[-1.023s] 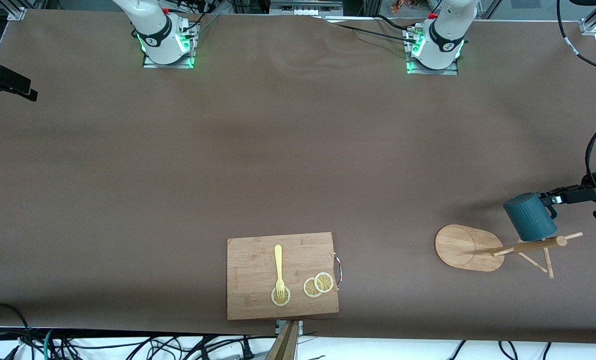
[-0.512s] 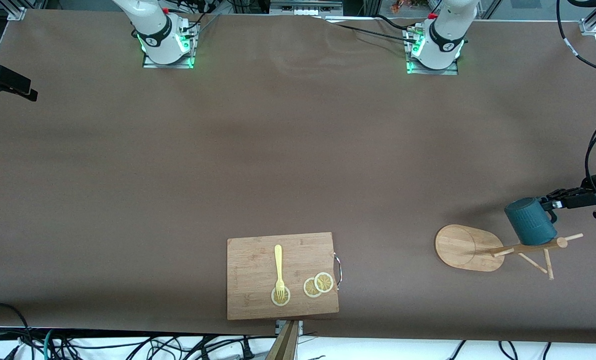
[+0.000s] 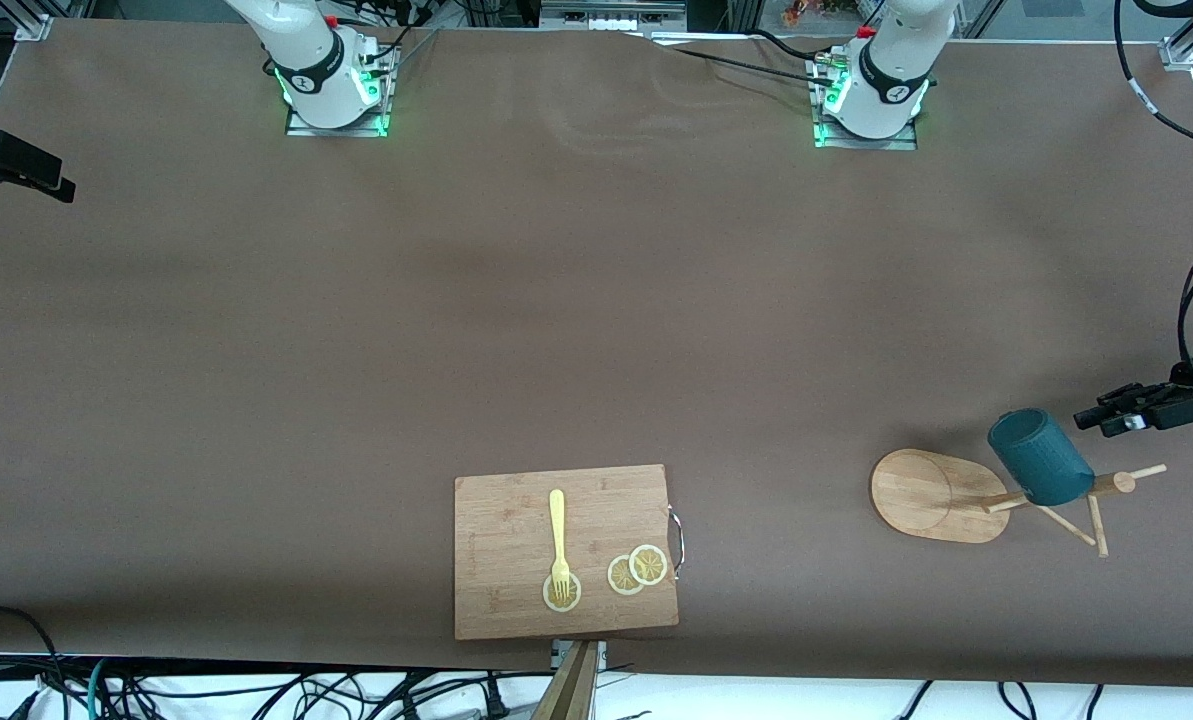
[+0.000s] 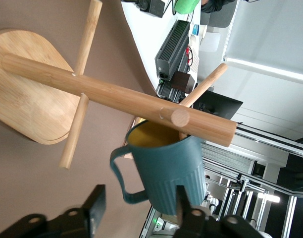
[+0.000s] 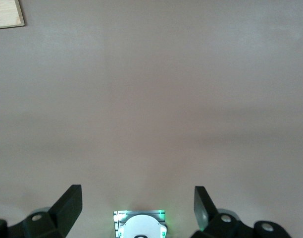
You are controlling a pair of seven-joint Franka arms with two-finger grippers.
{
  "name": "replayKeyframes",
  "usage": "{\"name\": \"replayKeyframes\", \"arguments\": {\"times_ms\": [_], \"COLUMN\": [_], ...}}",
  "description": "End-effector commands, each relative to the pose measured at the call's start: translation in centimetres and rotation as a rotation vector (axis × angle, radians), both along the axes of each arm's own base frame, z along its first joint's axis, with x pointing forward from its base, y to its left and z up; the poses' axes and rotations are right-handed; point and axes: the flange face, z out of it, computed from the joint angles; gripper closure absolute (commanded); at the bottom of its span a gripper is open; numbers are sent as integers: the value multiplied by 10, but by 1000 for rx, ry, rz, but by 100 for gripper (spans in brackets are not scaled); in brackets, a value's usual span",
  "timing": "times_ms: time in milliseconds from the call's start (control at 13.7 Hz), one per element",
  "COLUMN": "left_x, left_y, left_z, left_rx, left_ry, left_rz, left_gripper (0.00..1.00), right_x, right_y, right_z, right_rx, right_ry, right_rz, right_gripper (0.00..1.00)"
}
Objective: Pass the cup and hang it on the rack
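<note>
I see my left gripper (image 4: 139, 208) spread, holding nothing, just beside the cup (image 3: 1039, 457) hanging on the rack (image 3: 941, 495); retreating carelessly could snag its handle. Right gripper (image 5: 137, 203) waits wide, empty.

A rectangular wooden cutting board (image 3: 566, 551) sat on the brown table (image 3: 556, 300), well away from either gripper, close to the front camera's edge. On it lay a yellow fork (image 3: 558, 540), tines resting on one lemon slice (image 3: 562, 592). Two more lemon slices (image 3: 637, 569) overlapped beside it, near the board's metal handle (image 3: 676, 540).
</note>
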Motion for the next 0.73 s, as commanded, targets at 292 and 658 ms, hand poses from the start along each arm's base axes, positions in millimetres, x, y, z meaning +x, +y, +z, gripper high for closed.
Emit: {"name": "replayKeyframes", "arguments": {"times_ms": [292, 658], "left_x": [6, -1], "left_y": [33, -5], "left_z": [64, 183], "left_rx": [290, 602], "left_ry": [1, -15], "left_rz": [-125, -319], "left_gripper": [0, 0], "right_x": [-1, -1], "right_y": [-2, 0], "right_z": [3, 3], "right_rx": [21, 24], "right_ry": [-13, -13], "right_rz": [9, 13], "right_gripper": [0, 0]}}
